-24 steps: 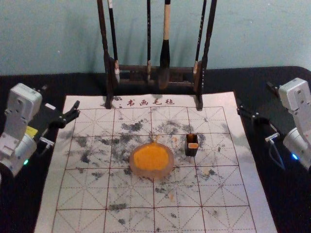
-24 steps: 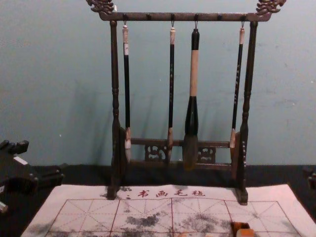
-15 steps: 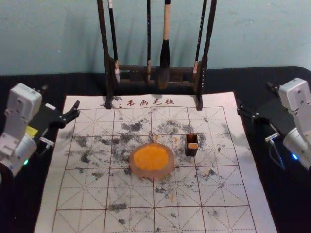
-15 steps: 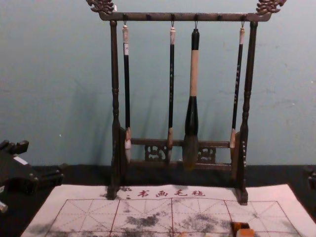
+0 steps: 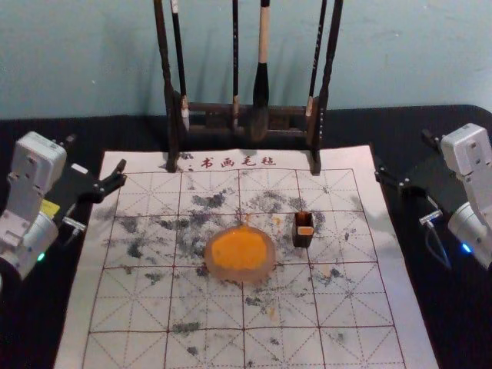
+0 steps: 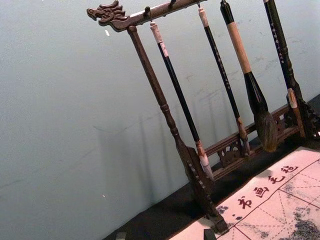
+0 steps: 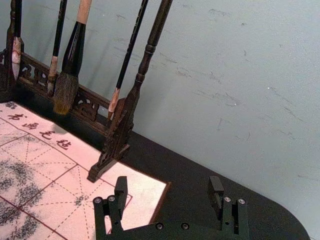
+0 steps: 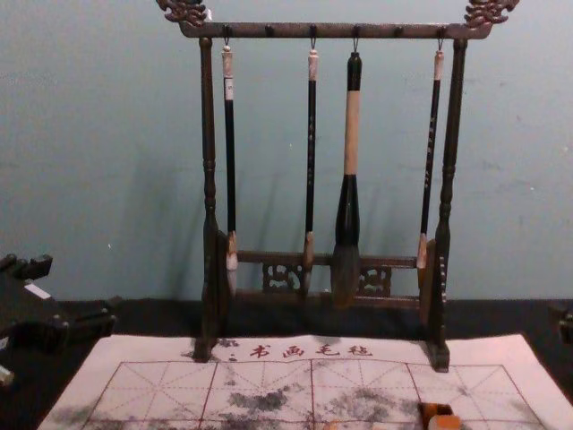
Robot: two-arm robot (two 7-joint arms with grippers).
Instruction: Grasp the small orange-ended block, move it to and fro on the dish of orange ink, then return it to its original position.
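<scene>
The small block, orange at its end, sits in a dark open-topped holder right of the dish. Its orange end also shows at the chest view's bottom edge as a block. A round pale dish holds orange ink near the mat's middle. My left gripper is open beyond the mat's left edge; the left gripper shows its tips at its wrist view's border. My right gripper is parked past the mat's right edge; the right gripper stands open and empty.
A dark wooden rack with hanging brushes stands at the mat's back edge, a large brush among them. The white gridded mat, smudged with ink, lies on a black table. A pale wall rises behind.
</scene>
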